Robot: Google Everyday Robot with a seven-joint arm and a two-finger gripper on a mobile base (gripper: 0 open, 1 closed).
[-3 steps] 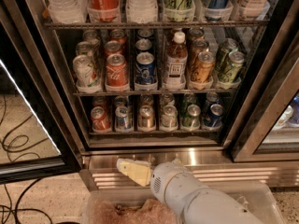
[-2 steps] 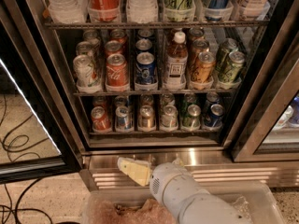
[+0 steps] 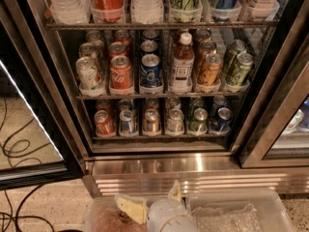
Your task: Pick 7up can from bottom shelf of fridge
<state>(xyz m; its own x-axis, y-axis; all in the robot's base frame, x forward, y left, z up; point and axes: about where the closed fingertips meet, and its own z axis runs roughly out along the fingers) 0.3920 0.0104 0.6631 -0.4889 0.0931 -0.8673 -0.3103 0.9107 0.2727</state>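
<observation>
The fridge [image 3: 193,167] stands open in front of me. Its bottom shelf [image 3: 159,137] carries a row of short cans. The 7up can [image 3: 175,121], green, stands upright fifth from the left, between a pale silver can and a dark blue can. My gripper [image 3: 153,200] is low in the camera view, below the ribbed steel base and well short of the shelf. Its two yellowish fingers [image 3: 131,208] are spread apart, open, with nothing between them.
The rack above holds more cans and a brown bottle [image 3: 182,64]. The glass door [image 3: 29,129] hangs open at left, over cables on the floor [image 3: 19,149]. A second door frame [image 3: 275,124] borders the right. Clear plastic bins [image 3: 236,211] lie under the arm.
The gripper has dropped lower in the view and turned, so a second finger now shows. The cans have not moved.
</observation>
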